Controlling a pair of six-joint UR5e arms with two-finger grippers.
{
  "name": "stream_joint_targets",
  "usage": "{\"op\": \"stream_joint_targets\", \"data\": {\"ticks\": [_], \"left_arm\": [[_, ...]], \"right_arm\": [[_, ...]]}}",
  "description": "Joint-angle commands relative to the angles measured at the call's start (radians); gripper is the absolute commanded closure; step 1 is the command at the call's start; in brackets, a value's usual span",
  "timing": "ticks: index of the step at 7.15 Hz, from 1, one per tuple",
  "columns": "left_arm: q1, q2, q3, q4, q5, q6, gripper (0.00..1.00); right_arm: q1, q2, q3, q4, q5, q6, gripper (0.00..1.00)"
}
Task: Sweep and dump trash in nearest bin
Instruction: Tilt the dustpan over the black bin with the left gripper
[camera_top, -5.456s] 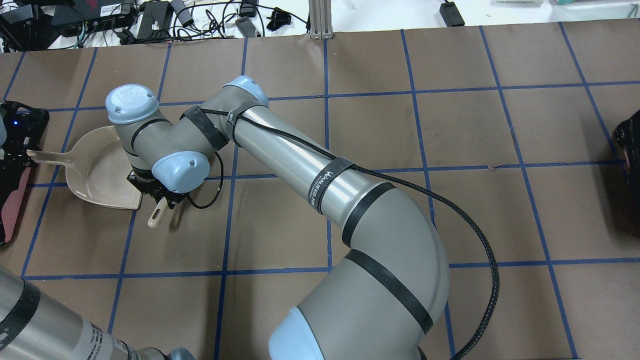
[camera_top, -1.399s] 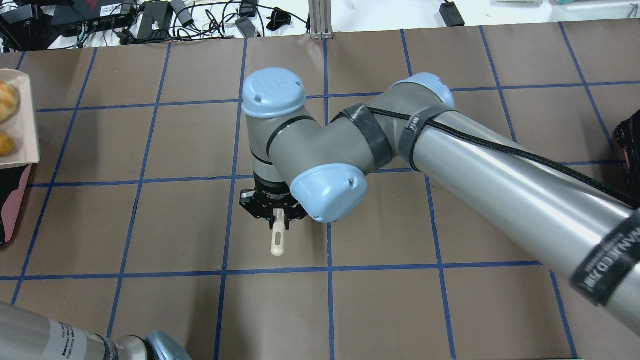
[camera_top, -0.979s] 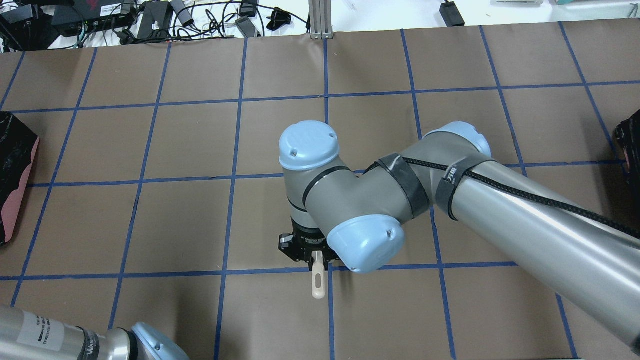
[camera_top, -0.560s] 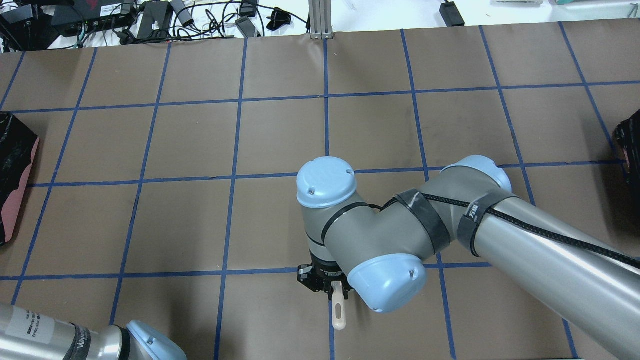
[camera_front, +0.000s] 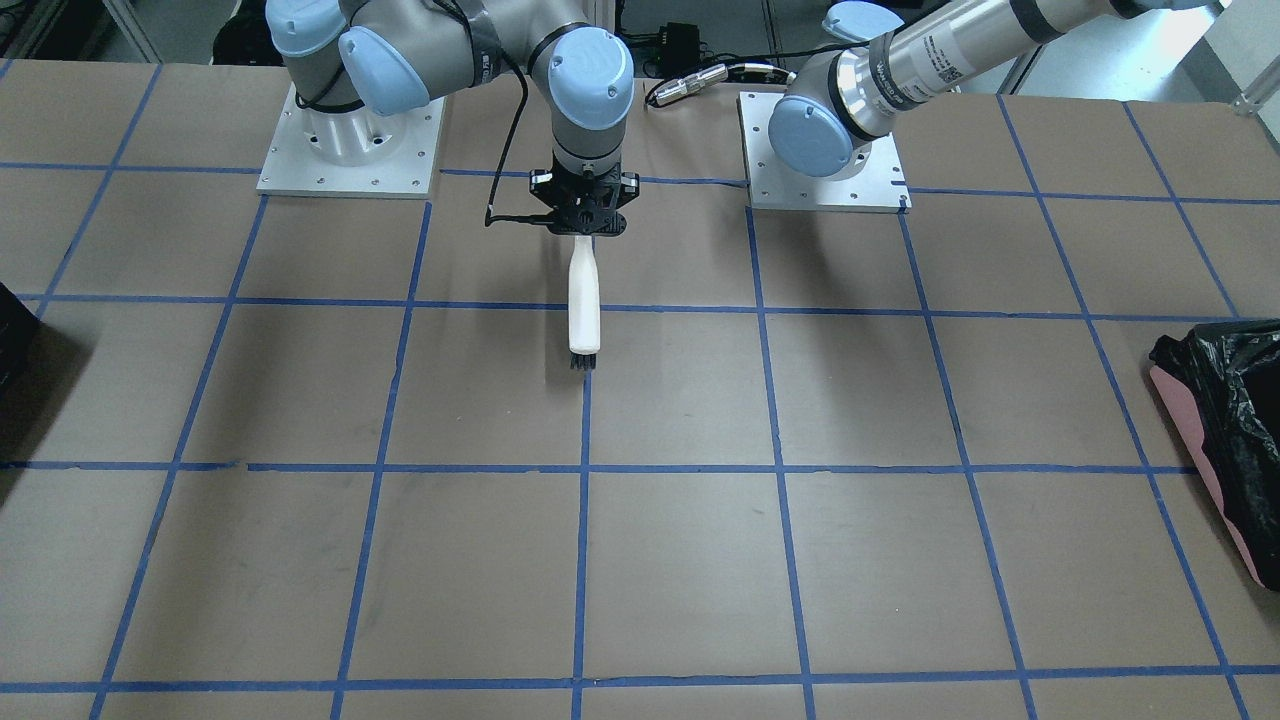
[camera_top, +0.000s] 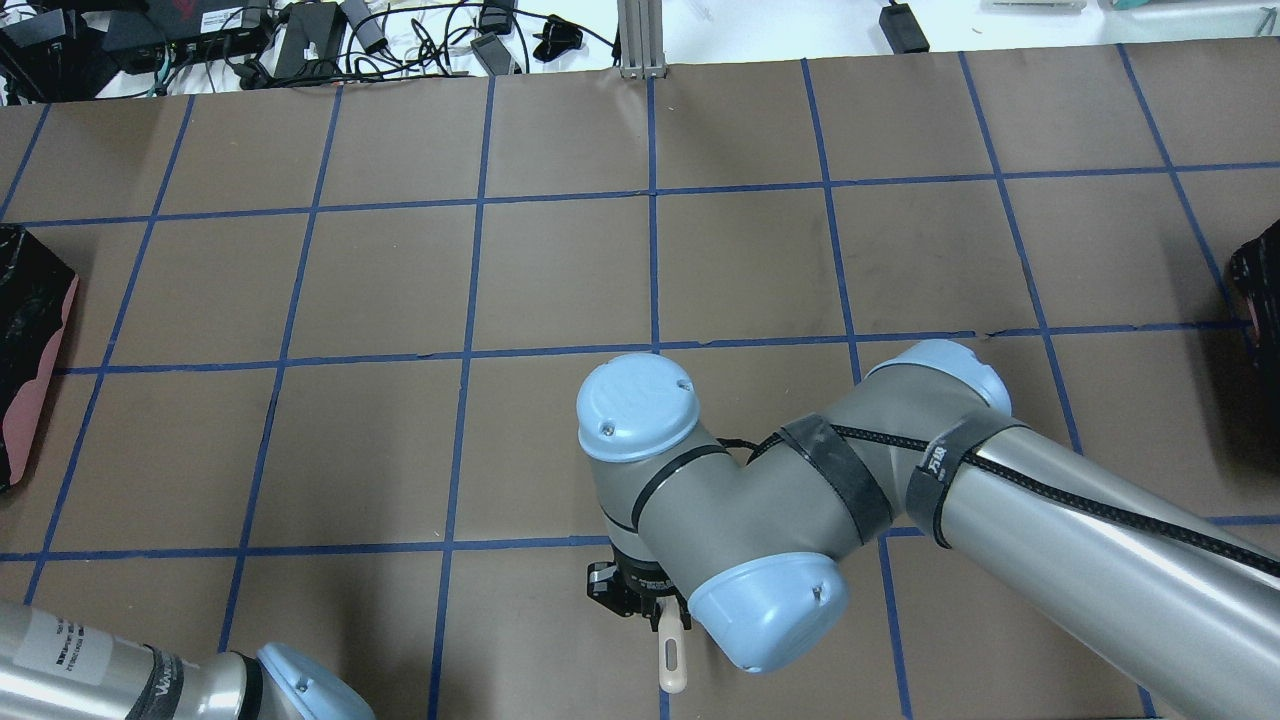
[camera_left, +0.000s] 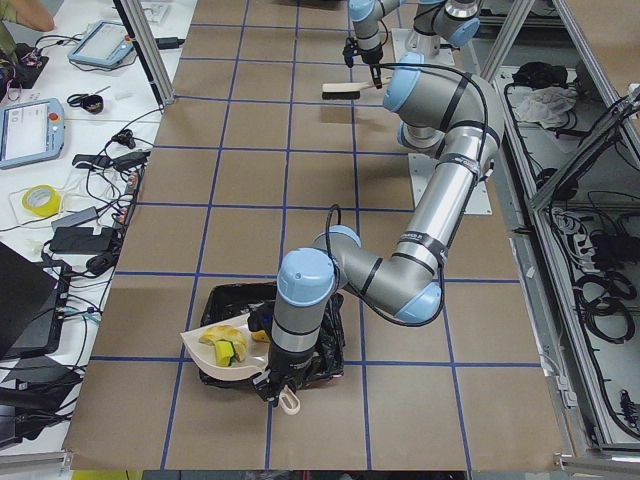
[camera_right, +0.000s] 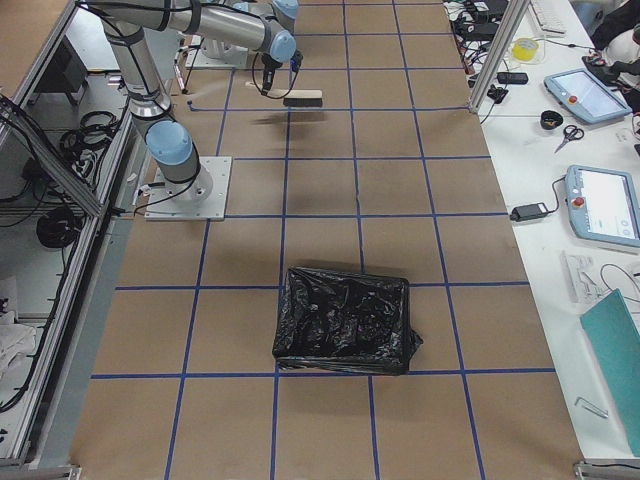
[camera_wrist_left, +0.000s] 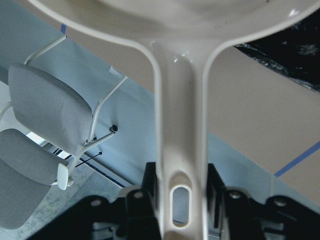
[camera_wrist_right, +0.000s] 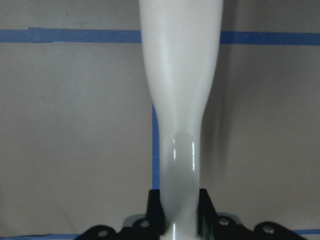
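Note:
My left gripper (camera_wrist_left: 180, 200) is shut on the handle of the white dustpan (camera_wrist_left: 181, 125). In the exterior left view the dustpan (camera_left: 205, 355) is held over the near edge of the bin (camera_left: 320, 345), which is lined with a black bag. The trash (camera_left: 227, 342), yellow and yellow-green pieces, lies in the pan. The bin's pink side shows in the front-facing view (camera_front: 1195, 440) and the overhead view (camera_top: 25, 400). My right gripper (camera_front: 585, 218) is shut on the white brush (camera_front: 584, 300), bristles pointing away from my base, above the table. The brush handle fills the right wrist view (camera_wrist_right: 180, 100).
A plain dark container (camera_right: 345, 322) stands on my right side of the table, also at the overhead view's right edge (camera_top: 1262, 280). The brown table has a blue tape grid. Cables and gear lie beyond the far edge (camera_top: 320, 40).
My right arm has carried the brush from the left side back to the table's middle, near my base. The dustpan with the trash has moved left, out of the overhead view.

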Motion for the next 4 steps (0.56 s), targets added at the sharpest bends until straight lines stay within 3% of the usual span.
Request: {"op": "stream_joint_targets", "data": {"ticks": [1, 4], "left_arm": [[-0.045, 0.024, -0.096, 0.224, 0.078, 0.139, 1.00], [-0.049, 0.056, -0.099, 0.241, 0.087, 0.270, 1.00]], "right_arm": [[0.015, 0.003, 0.003, 0.003, -0.001, -0.001, 1.00], [0.021, 0.015, 0.009, 0.007, -0.006, -0.009, 1.00]]}}
